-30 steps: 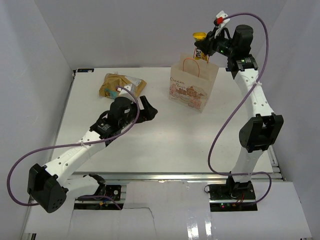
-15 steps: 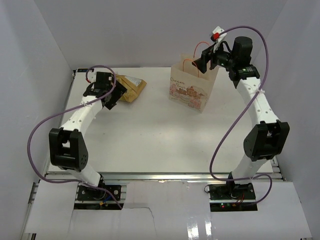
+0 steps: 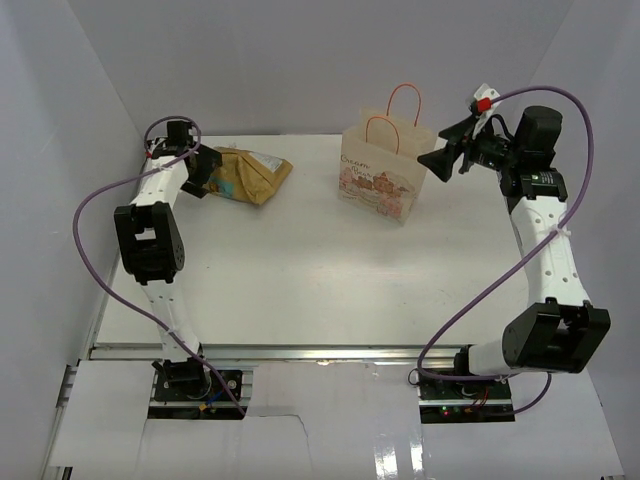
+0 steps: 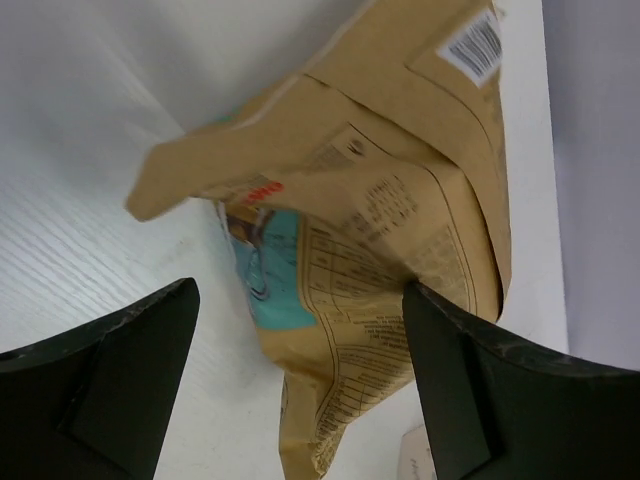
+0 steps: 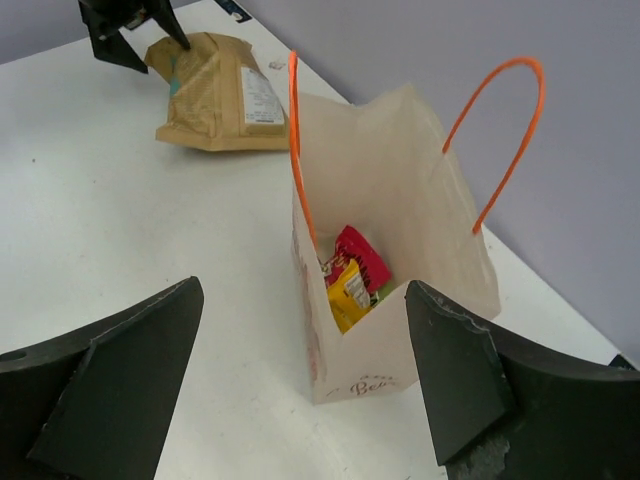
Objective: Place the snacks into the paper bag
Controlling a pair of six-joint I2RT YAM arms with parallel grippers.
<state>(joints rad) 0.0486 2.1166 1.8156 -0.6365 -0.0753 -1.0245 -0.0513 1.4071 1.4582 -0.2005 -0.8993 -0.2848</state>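
The paper bag (image 3: 385, 175) stands upright at the back of the table, its orange handles raised. Looking in from the right wrist, the paper bag (image 5: 420, 340) holds a red-pink packet (image 5: 362, 256) and a yellow packet (image 5: 349, 292). My right gripper (image 3: 440, 160) hovers open just right of the bag's top, nothing between its fingers (image 5: 303, 290). The big tan-gold snack bag (image 3: 250, 175) lies flat at the back left. My left gripper (image 3: 203, 170) is open at its left end, the fingers straddling the crinkled end (image 4: 298, 295) of the tan bag (image 4: 380, 200).
The white table (image 3: 320, 280) is boxed in by grey walls at the left, back and right. The tan bag lies close to the back-left corner. Purple cables loop off both arms. The left gripper (image 5: 125, 25) shows far off in the right wrist view.
My right gripper opened over the paper bag, let go of a yellow packet and drew back to the right. The left arm swung to the back left, up to the tan bag.
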